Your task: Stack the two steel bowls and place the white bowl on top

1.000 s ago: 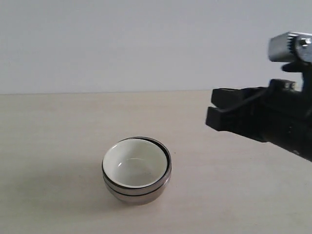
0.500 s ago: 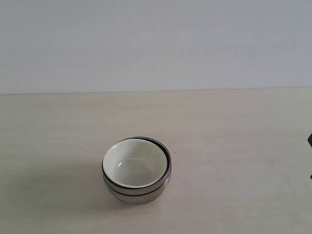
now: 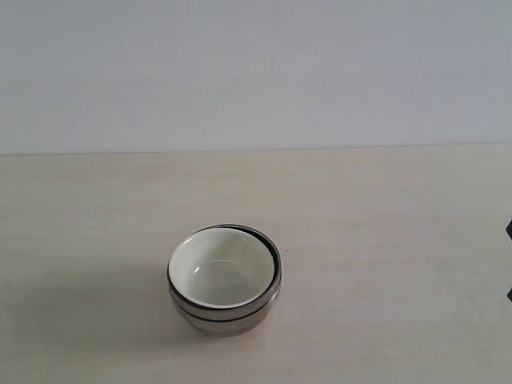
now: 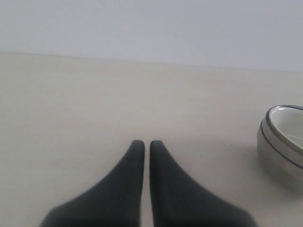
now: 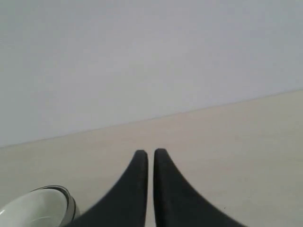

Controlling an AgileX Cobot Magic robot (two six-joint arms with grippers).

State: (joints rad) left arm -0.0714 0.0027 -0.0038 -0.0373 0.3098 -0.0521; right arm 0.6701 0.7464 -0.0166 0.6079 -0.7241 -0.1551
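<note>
Three bowls nested in one stack on the desk, both sets of jaws apart from it.

The pale wooden desk [image 3: 384, 216] runs back to a plain light wall [image 3: 256, 72]. A little left of centre and toward the front stand the two steel bowls [image 3: 228, 322], one inside the other (only a dark line between the rims tells them apart). The white bowl [image 3: 218, 276] sits upright inside them, its rim level with theirs. The left jaws are drawn together to a thin slit and hold nothing, their dark fingertips [image 4: 136, 150] over bare desk, with the stack off to one side. The right jaws are equally near-closed and hold nothing, fingertips [image 5: 140, 158] well above the desk and away from the white bowl.
</note>
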